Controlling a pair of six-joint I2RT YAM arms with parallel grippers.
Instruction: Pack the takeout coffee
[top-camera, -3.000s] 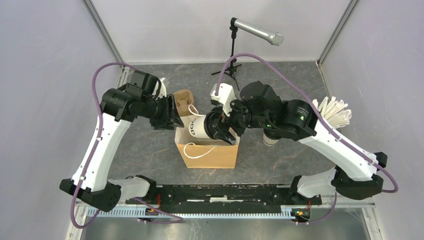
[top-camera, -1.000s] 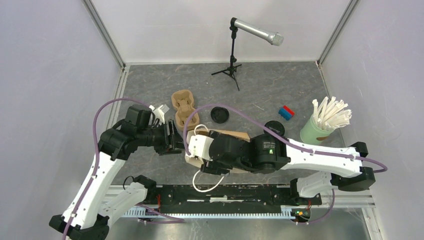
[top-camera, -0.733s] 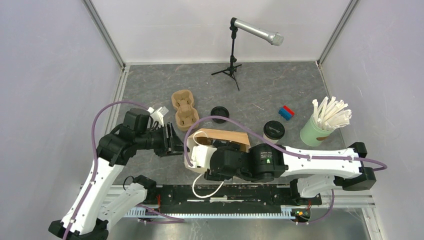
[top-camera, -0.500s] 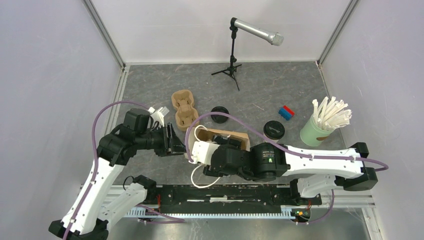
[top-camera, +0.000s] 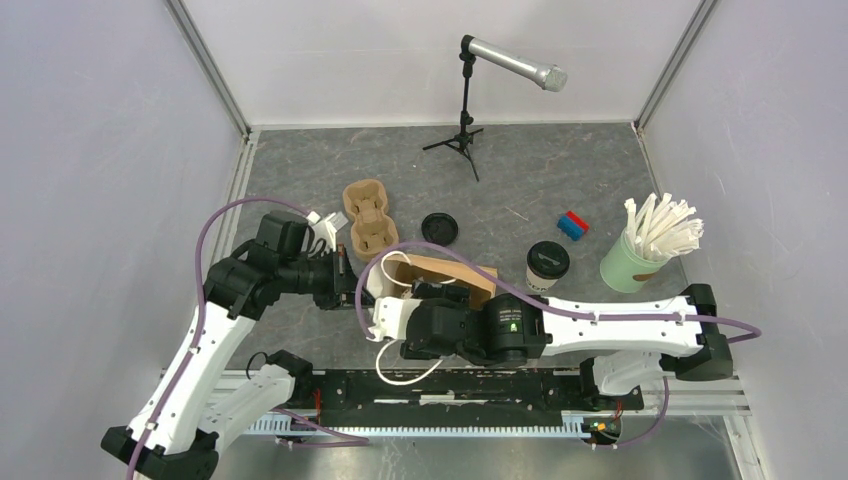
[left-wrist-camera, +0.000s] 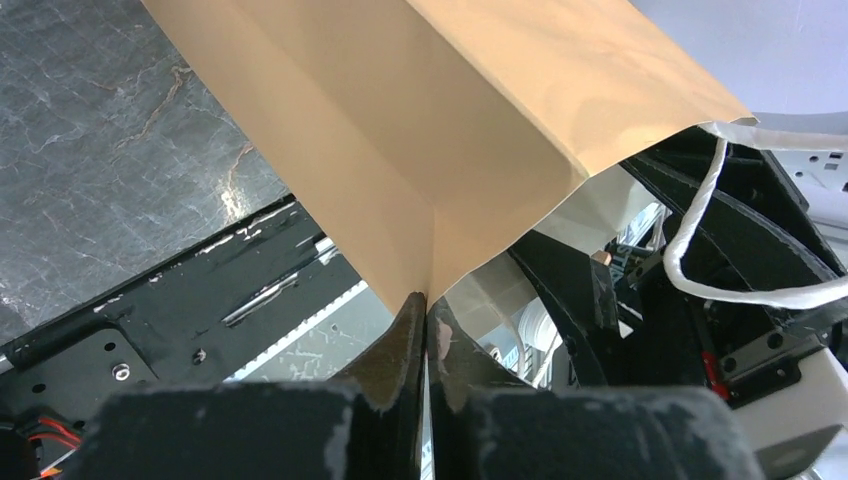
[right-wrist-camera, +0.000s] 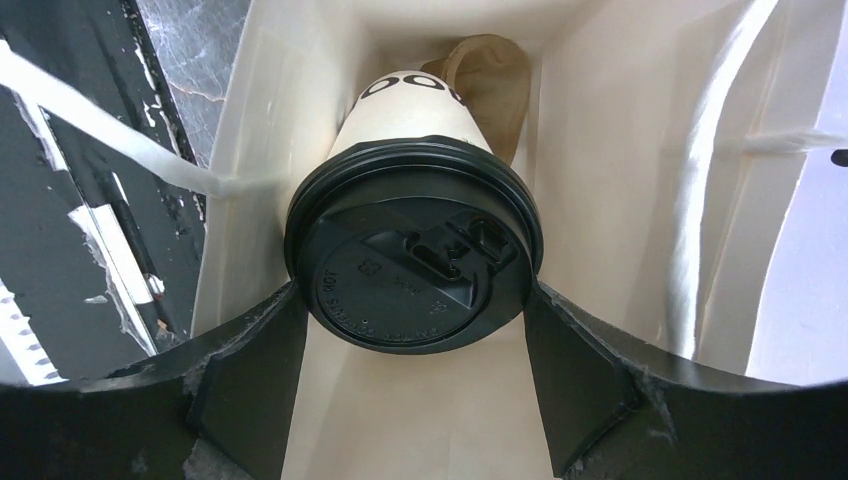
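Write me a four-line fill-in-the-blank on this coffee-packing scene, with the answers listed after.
1. The fingers of the ____ arm are shut on the edge of the paper bag.
2. Inside the bag, the right fingers hold a coffee cup whose lid is ____.
3. The wrapped straws stand in a cup coloured ____.
4. Outside the bag, ____ lidded coffee cup stands on the table.
Answers: left; black; green; one.
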